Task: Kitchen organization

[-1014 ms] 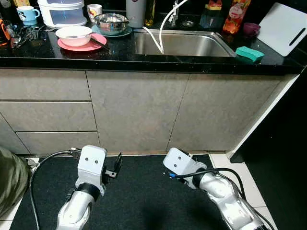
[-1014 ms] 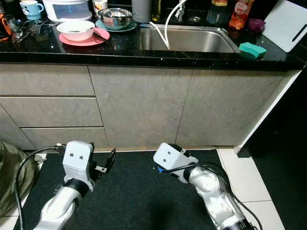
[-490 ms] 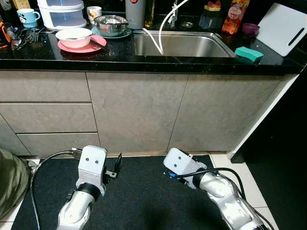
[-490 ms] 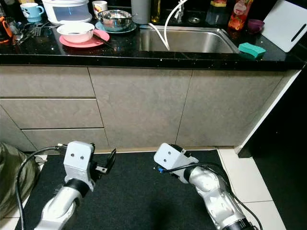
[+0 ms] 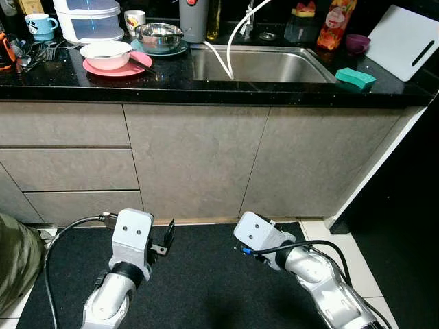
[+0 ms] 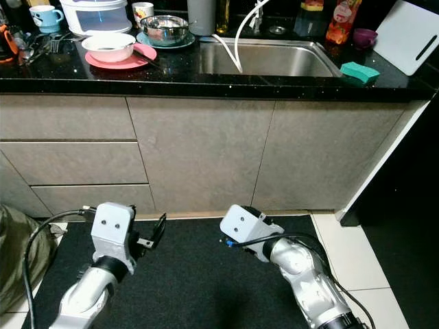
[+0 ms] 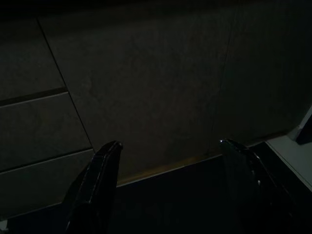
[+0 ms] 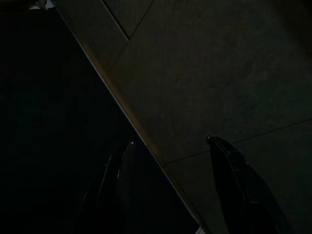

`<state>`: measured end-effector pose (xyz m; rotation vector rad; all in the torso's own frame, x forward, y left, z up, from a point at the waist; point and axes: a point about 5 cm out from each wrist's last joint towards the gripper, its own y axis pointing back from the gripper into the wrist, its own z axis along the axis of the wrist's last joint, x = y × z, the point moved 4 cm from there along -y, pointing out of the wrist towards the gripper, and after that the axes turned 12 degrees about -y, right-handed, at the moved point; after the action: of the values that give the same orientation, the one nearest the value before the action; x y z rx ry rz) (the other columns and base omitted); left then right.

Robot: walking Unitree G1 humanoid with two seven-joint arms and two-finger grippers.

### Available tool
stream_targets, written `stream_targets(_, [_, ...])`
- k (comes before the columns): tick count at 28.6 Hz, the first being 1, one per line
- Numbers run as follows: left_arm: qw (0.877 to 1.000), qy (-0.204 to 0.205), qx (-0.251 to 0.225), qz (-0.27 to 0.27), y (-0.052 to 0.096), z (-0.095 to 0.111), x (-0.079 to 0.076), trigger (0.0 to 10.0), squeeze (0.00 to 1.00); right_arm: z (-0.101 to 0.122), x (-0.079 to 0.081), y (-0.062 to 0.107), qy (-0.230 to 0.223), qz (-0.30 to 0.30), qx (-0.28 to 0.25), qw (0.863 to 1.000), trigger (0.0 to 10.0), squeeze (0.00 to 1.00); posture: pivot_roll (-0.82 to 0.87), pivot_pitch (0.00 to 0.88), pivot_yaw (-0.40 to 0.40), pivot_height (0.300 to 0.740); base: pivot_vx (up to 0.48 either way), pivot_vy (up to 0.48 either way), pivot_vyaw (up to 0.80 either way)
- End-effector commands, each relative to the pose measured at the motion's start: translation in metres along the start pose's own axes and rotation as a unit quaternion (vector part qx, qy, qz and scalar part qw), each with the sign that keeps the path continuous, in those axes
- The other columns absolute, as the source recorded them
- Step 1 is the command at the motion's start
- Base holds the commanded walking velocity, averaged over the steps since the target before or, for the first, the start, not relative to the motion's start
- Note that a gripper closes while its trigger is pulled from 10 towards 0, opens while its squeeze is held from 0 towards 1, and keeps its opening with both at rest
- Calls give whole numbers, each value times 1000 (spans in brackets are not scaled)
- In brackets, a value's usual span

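Note:
On the black counter [image 5: 171,82] a white bowl [image 5: 105,51] sits on a pink plate [image 5: 127,66], with a steel bowl [image 5: 159,33] on a teal plate behind it. The steel sink [image 5: 257,65] lies mid-counter, with a green sponge [image 5: 355,77] to its right. Both arms hang low over the black mat. My left gripper [image 7: 170,143] is open with nothing between its fingers, facing the grey cabinet fronts. My right gripper [image 8: 168,146] is also open and holds nothing, near the cabinet's base.
Grey drawers [image 5: 65,164] and cabinet doors [image 5: 192,157] stand below the counter. A white cutting board [image 5: 405,41], a purple cup [image 5: 357,42], bottles, mugs [image 5: 40,24] and a white container [image 5: 88,19] line the back. A black mat [image 5: 199,288] covers the floor. An olive bag [image 5: 15,257] sits at left.
The head view has tilted very slightly. The arms and the counter items have stayed where they were.

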<state>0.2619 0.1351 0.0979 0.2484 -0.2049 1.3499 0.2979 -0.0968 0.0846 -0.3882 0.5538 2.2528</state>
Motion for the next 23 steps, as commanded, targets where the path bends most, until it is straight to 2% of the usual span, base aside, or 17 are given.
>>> stream_targets(1, [1000, 4, 7, -3, 1, -5, -2, 10000, 0, -3, 1, 0, -2, 1, 3, 1000, 10000, 0, 12, 0, -8, 740, 0, 0, 0])
stream_targets(23, [1000, 0, 9, -6, 1, -7, -2, 10000, 0, -4, 2, 0, -1, 1, 2, 1000, 10000, 0, 23, 0, 6, 740, 0, 0, 0])
